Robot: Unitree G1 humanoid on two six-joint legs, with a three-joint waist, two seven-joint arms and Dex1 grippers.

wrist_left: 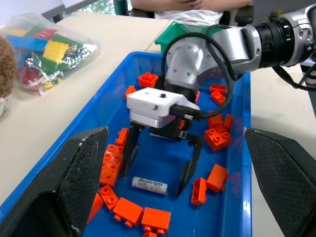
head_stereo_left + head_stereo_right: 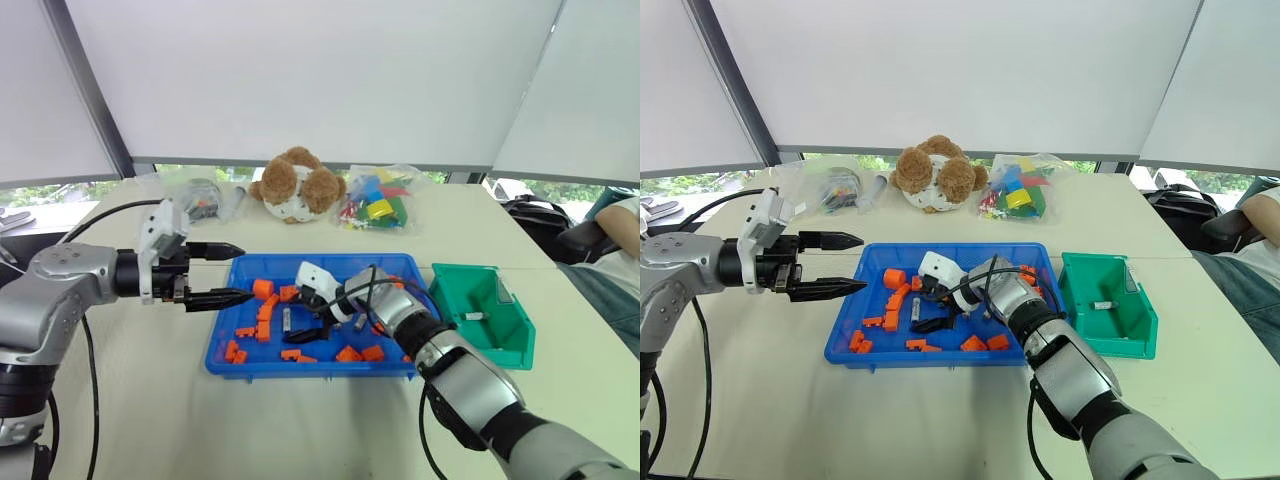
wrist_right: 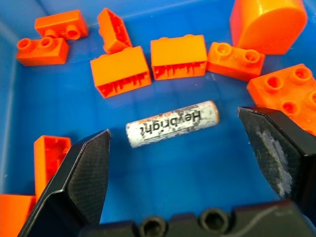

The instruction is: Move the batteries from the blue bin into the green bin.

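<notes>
One battery (image 2: 474, 316) already lies in the green bin (image 2: 510, 345) — at least one more is left. That one, a silver-grey battery (image 3: 172, 124) with dark lettering along its side, lies flat on the floor of the blue bin (image 2: 222, 346) among orange blocks (image 3: 177, 56). The right gripper (image 1: 161, 167) hangs over it with fingers spread wide, one on each side, not yet touching (nothing held). The left gripper (image 2: 232, 272) waits just beside the tray's left wall — fingers apart, empty.
</notes>
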